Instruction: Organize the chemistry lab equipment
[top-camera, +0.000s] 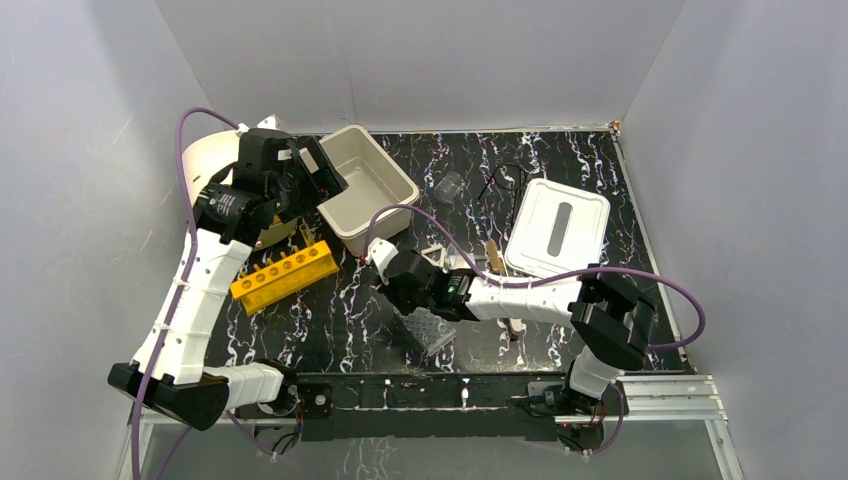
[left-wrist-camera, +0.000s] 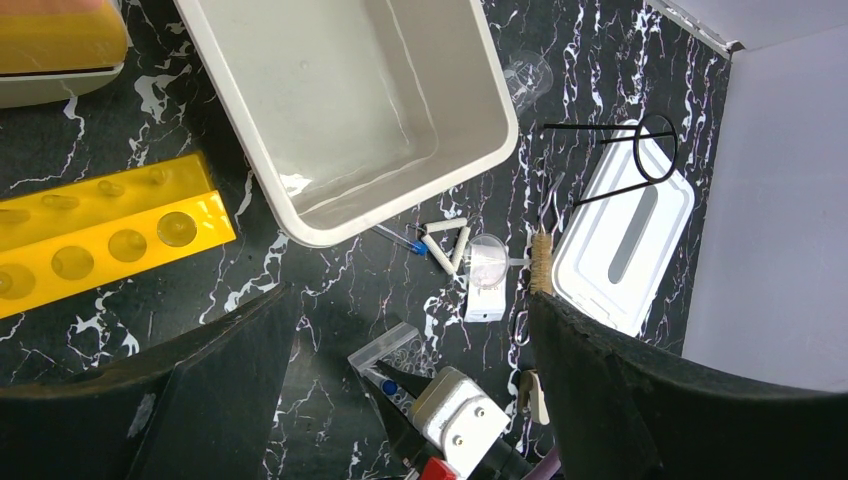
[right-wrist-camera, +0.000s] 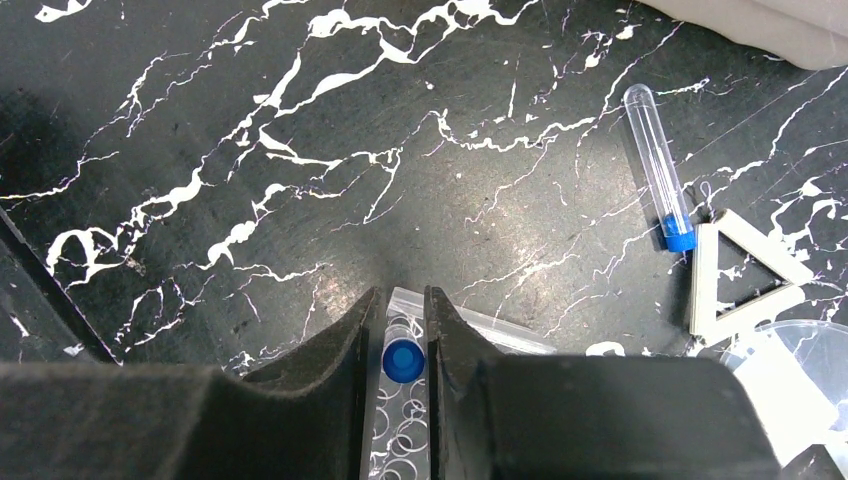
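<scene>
My right gripper (right-wrist-camera: 403, 340) is shut on a small blue-capped tube (right-wrist-camera: 403, 360), held upright over a corner of the clear well tray (right-wrist-camera: 400, 425). The same grip shows in the left wrist view (left-wrist-camera: 388, 386) and the top view (top-camera: 400, 298). A second blue-capped tube (right-wrist-camera: 655, 165) lies beside the white triangle (right-wrist-camera: 740, 275). My left gripper (top-camera: 310, 175) is open and empty, high above the beige tub (top-camera: 400, 190). The yellow rack (top-camera: 285, 275) lies left of centre. The small beaker (top-camera: 448, 186) and black wire stand (top-camera: 505, 178) are at the back.
The white grey-slotted lid (top-camera: 557, 228) lies at the right. A wooden-handled brush (left-wrist-camera: 541, 262) and a clear round dish (left-wrist-camera: 487, 258) lie between the triangle and the lid. A yellow-topped object (left-wrist-camera: 60, 45) sits left of the tub.
</scene>
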